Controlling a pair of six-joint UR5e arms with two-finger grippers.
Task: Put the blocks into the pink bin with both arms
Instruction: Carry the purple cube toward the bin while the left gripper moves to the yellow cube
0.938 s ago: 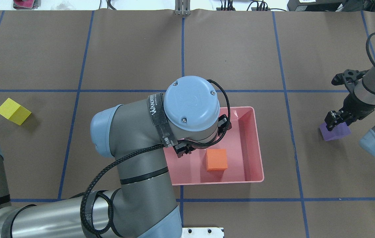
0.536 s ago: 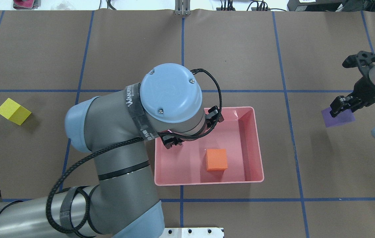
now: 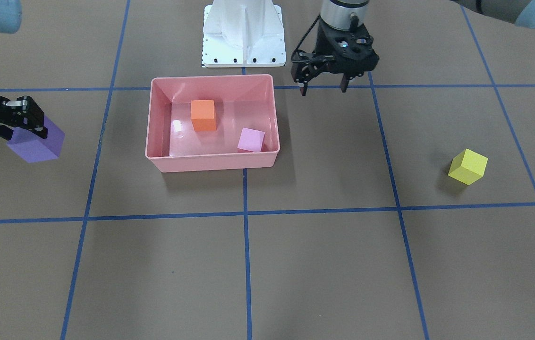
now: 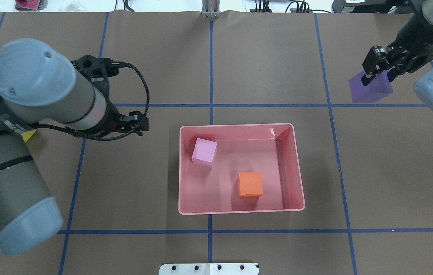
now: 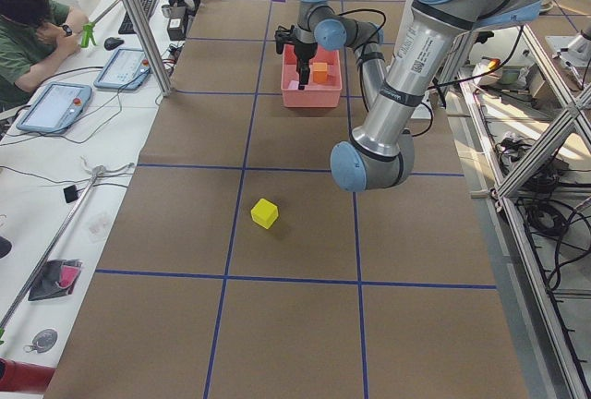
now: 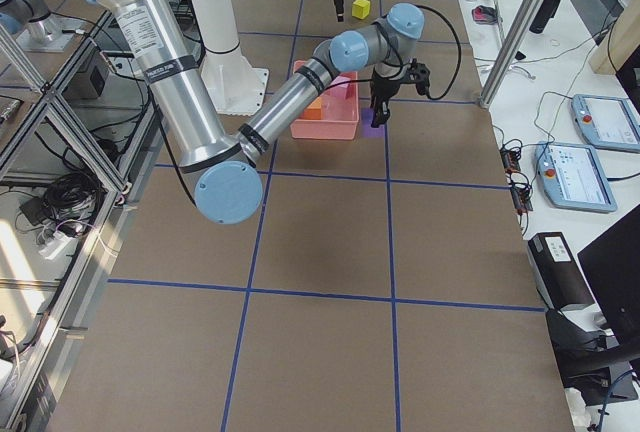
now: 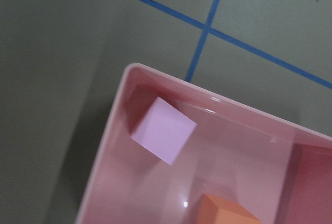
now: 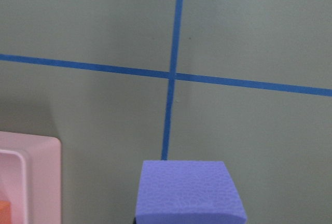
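- Yellow block (image 3: 468, 166): toward left edge; whole in front view, almost hidden behind the arm overhead.
- Left gripper (image 4: 136, 123): fingers spread wide, empty, left of bin, apart from it.
- Bin (image 4: 239, 125): glossy salmon, mid-table toward robot-side edge. Inside: pink block (image 4: 204, 152), askew; orange block (image 4: 250, 184), flat.
- Right gripper (image 4: 378, 76): pinching purple block (image 4: 371, 91), toward far right corner.

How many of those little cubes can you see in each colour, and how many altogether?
small matte orange cube: 1
small matte light pink cube: 1
small matte purple cube: 1
small matte yellow cube: 1
Total: 4
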